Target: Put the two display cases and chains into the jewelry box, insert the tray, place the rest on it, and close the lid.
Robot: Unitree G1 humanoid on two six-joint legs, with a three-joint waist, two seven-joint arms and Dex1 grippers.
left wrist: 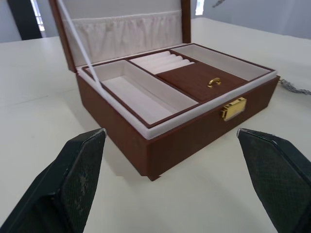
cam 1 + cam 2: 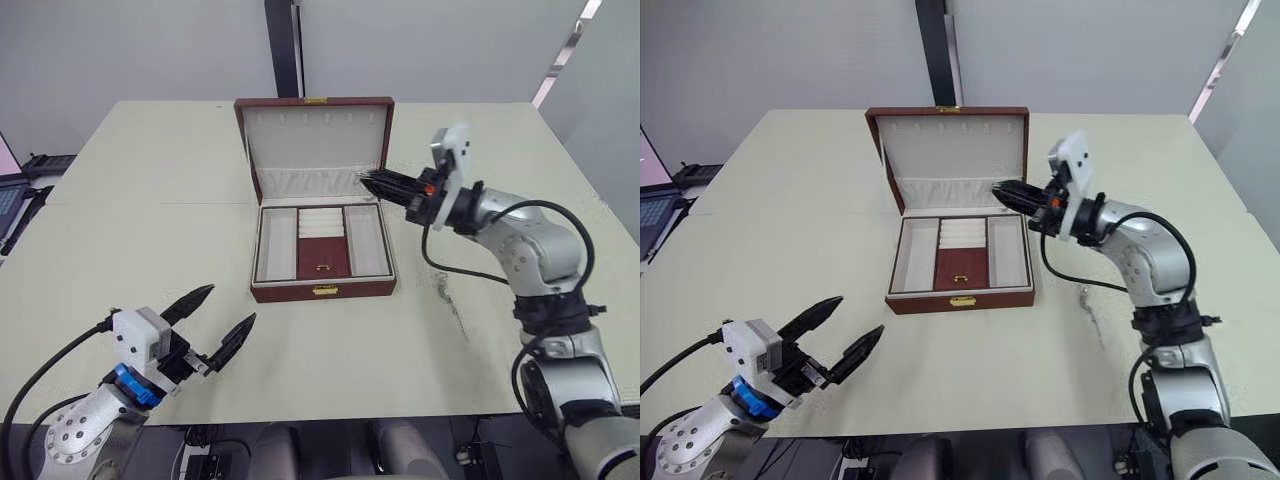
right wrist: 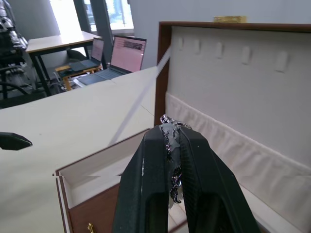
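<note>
On the table [image 2: 150, 200]: the jewelry box [image 2: 322, 240] stood open near the middle, its lid [image 2: 315, 140] raised upright at the far side.
Jewelry box: dark reddish-brown outside, cream lining inside, with a gold clasp [image 2: 325, 290] on the front wall and a gold fitting on the lid's top edge.
Tray: a fitted tray [image 1: 146, 92] sat in the base, with a long cream compartment on each side, ring rolls [image 2: 322, 222] at the back centre and a small brown lidded panel [image 2: 323, 258] with a gold pull at the front centre.
Lid lining: a gathered cream pocket ran along its lower part, and a row of small hooks ran near the top.
Right gripper [image 2: 366, 181]: pressed together on a silver chain [image 3: 171, 145], held above the tray's back right corner, just in front of the lid's pocket.
Chain: fine silver links bunched between the fingers; most of it was hidden by them, so its length could not be made out.
Left gripper [image 2: 222, 322]: spread wide with nothing between the fingers, low over the table in front of the box and to its left, well apart from it.
Second chain [image 1: 291, 86]: a thin silver strand lay on the table right of the box, partly cut off in the left wrist view.
</note>
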